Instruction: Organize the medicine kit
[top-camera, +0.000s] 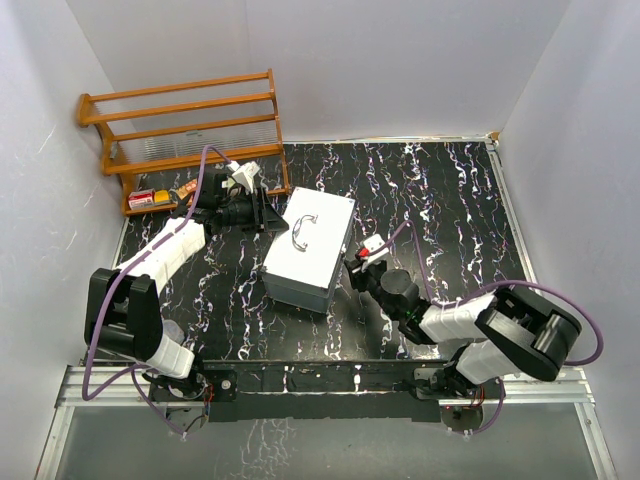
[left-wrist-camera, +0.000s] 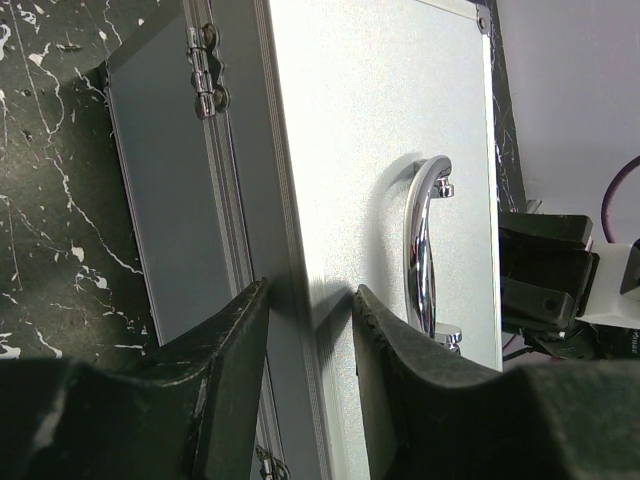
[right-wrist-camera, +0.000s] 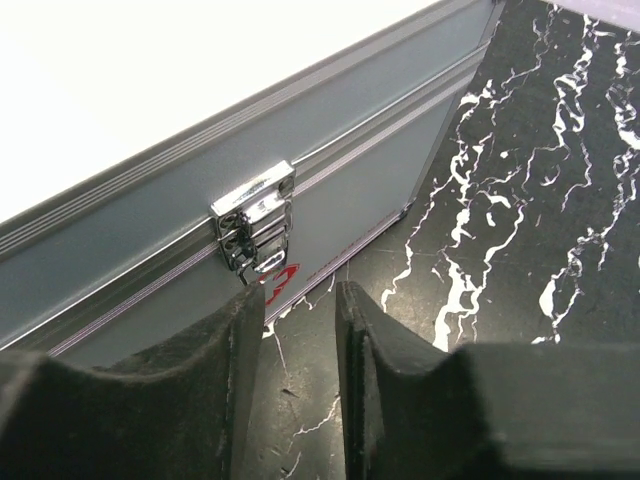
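The medicine kit is a closed silver aluminium case (top-camera: 310, 250) with a chrome handle (top-camera: 300, 232) on its lid, lying mid-table. My left gripper (top-camera: 268, 212) is at the case's far-left edge. In the left wrist view its jaws (left-wrist-camera: 310, 290) stand apart astride the lid's edge (left-wrist-camera: 290, 200), one finger by the hinged side wall, the other over the top near the handle (left-wrist-camera: 422, 250). My right gripper (top-camera: 358, 268) is at the case's right side. It is open (right-wrist-camera: 298, 290) and empty, its left fingertip just below the chrome latch (right-wrist-camera: 255, 215).
A wooden rack (top-camera: 190, 125) stands at the back left against the wall. A red-and-white box (top-camera: 150, 199) and an orange tube (top-camera: 187, 190) lie on its bottom shelf. White walls close the table on three sides.
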